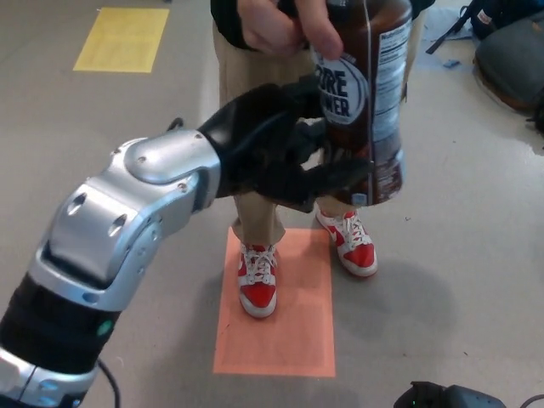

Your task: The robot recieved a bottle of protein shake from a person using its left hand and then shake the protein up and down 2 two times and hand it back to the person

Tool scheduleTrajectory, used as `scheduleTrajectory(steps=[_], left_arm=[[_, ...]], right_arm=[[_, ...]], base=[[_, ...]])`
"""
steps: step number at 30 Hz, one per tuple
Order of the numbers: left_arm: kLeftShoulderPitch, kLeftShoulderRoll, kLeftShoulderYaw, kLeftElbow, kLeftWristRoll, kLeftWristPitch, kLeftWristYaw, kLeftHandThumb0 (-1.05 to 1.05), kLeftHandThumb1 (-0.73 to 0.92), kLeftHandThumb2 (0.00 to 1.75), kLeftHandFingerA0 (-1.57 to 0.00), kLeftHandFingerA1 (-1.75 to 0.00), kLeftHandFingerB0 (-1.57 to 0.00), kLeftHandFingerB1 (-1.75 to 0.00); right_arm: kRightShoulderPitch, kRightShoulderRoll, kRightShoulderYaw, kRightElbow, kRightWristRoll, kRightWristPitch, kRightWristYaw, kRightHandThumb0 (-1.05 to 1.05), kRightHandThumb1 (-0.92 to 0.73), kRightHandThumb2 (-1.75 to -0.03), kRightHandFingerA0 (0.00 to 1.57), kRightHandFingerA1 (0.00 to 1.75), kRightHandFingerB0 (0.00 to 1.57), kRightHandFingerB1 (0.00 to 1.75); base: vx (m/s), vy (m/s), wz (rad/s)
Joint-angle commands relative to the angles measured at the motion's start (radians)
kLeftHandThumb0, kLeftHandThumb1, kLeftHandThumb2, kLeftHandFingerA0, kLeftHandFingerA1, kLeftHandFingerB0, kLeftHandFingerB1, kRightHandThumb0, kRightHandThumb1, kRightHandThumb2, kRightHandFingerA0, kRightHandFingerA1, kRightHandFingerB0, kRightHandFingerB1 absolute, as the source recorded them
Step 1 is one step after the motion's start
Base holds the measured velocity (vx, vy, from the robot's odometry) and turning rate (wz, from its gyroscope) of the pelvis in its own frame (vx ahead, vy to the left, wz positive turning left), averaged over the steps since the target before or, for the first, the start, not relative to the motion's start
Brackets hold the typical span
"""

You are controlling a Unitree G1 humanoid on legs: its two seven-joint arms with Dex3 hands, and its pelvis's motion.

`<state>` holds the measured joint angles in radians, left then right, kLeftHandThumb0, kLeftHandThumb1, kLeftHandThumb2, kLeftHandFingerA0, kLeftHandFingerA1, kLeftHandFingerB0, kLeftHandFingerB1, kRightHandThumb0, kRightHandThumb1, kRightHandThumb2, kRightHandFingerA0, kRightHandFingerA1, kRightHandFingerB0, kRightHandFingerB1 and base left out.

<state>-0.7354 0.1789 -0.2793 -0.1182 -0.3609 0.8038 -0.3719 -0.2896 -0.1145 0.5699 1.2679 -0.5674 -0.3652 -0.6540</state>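
A dark brown protein shake bottle with a white round label hangs upright at top centre, held near its top by a person's hand. My left hand reaches in from the left on a silver and black arm. Its fingers are spread around the bottle's lower half: the thumb lies across the front of the bottle near its base, and the upper fingers sit by the label's left edge. They are not clamped on it. A dark shape at the bottom edge may be my right hand.
The person stands right behind the bottle in khaki trousers and red and white shoes, on an orange floor mat. A yellow mat lies at top left, dark bags at top right.
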Motion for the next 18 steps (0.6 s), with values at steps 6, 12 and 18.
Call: scheduleTrajectory(steps=[6, 12, 18], left_arm=[[-0.029, -0.179, 0.073, -0.057, -0.025, 0.323, 0.153, -0.82, 0.55, 0.60, 0.00, -0.21, 0.00, -0.02], [-0.045, -0.212, 0.150, 0.033, 0.004, 0.287, 0.169, -0.80, 0.57, 0.59, 0.00, -0.18, 0.00, -0.01], [-0.094, -0.216, 0.190, 0.153, 0.045, 0.264, 0.209, -0.83, 0.53, 0.59, 0.00, -0.27, 0.00, -0.05]], right_arm=[[-0.033, -0.018, -0.007, 0.032, -0.031, -0.040, -0.034, -0.41, -0.73, -0.76, 0.89, 0.79, 0.76, 0.53], [-0.039, -0.017, -0.004, 0.038, -0.040, -0.039, -0.026, -0.41, -0.73, -0.77, 0.92, 0.76, 0.76, 0.52], [-0.049, -0.010, -0.010, 0.043, -0.045, -0.029, -0.036, -0.42, -0.74, -0.81, 0.89, 0.71, 0.77, 0.54]], base=[[0.00, 0.000, 0.00], [0.00, 0.000, 0.00], [0.00, 0.000, 0.00]])
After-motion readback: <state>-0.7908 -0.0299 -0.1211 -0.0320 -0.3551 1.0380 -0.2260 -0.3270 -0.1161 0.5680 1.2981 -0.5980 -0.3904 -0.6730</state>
